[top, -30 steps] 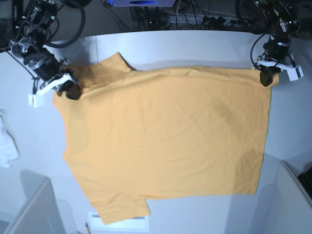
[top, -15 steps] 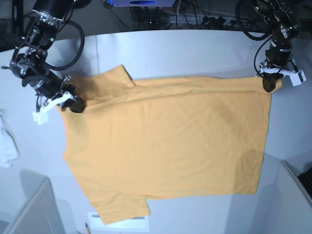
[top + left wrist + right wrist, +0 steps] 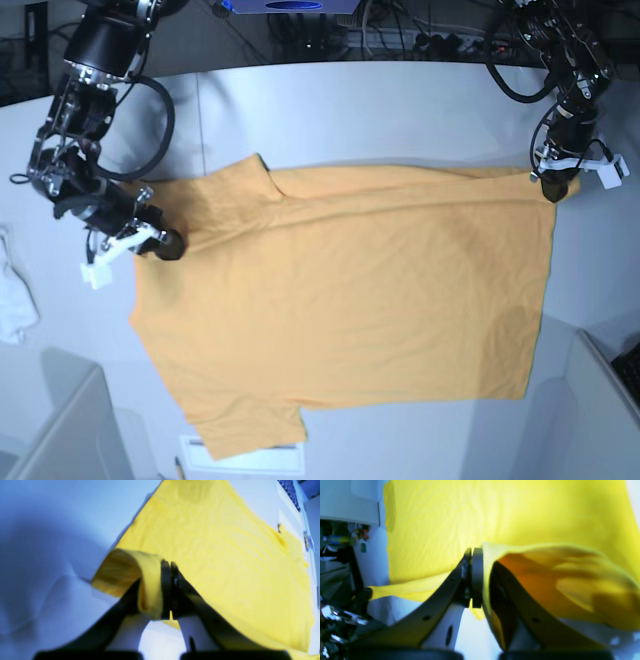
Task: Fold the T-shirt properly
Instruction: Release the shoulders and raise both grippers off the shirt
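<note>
Spread wide across the white table (image 3: pixel 400 100), the T-shirt (image 3: pixel 350 290), far edge lifted. Clamped on its corners: left gripper (image 3: pixel 556 186) and right gripper (image 3: pixel 165 243), both pinched tight on fabric. Best carried level and together toward the near hem, keeping tension even. Nearby, a white cloth (image 3: pixel 14 290) and gray bins (image 3: pixel 60 420), probably clear of the fold.

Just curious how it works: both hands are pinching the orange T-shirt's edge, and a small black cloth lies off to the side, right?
Nearly. The cloth is white, not black, as the base view shows. Both the left hand and right hand do pinch the T-shirt.
</note>
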`<state>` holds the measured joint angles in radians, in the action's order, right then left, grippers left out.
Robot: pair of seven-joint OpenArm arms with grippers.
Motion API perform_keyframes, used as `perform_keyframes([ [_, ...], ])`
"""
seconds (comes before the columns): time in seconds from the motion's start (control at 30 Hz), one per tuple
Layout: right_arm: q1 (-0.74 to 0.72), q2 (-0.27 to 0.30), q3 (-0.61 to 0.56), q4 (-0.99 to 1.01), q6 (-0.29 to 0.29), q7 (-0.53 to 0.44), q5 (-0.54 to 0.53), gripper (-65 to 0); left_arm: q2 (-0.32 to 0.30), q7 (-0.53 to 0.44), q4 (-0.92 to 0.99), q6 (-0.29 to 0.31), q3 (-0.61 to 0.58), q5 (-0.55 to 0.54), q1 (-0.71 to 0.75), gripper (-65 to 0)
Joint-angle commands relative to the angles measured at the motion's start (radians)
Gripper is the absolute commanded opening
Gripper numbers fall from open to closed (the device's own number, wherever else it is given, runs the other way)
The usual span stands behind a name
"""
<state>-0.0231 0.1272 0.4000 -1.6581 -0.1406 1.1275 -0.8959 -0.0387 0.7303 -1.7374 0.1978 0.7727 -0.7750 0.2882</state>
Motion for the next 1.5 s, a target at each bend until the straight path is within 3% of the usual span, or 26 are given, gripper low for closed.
perform_keyframes([
  [0.0,-0.034,0.013,-0.002,0.003,-0.003,-0.019,0.008,-65.0,-0.013,-0.021,-0.008,0.002,0.006,-0.013,-0.013,-65.0],
  [0.3,-0.13,0.012,-0.002,0.085,-0.003,-0.019,0.045,-65.0,-0.083,-0.021,0.015,-0.001,-0.054,-0.013,-0.028,-65.0],
  [0.43,-0.174,0.012,-0.003,0.181,-0.003,-0.019,0.047,-65.0,-0.088,-0.021,0.038,-0.065,-0.086,-0.013,-0.063,-65.0],
  [0.63,-0.225,0.01,-0.003,0.235,-0.003,-0.023,0.053,-65.0,-0.122,-0.022,0.09,-0.065,-0.134,-0.011,-0.091,-65.0],
  [0.9,-0.329,0.004,-0.003,0.361,-0.004,-0.023,0.202,-65.0,-0.14,-0.022,0.196,-0.065,-0.144,-0.011,-0.162,-65.0],
  [1.27,-0.364,0.004,-0.009,0.474,-0.004,-0.059,0.215,-65.0,-0.178,-0.022,0.248,-0.065,-0.143,-0.011,-0.175,-65.0],
  [1.47,-0.358,0.012,-0.123,0.471,-0.001,-0.14,0.215,-44.0,-0.183,-0.022,0.244,-0.065,-0.143,-0.011,-0.189,-65.0],
])
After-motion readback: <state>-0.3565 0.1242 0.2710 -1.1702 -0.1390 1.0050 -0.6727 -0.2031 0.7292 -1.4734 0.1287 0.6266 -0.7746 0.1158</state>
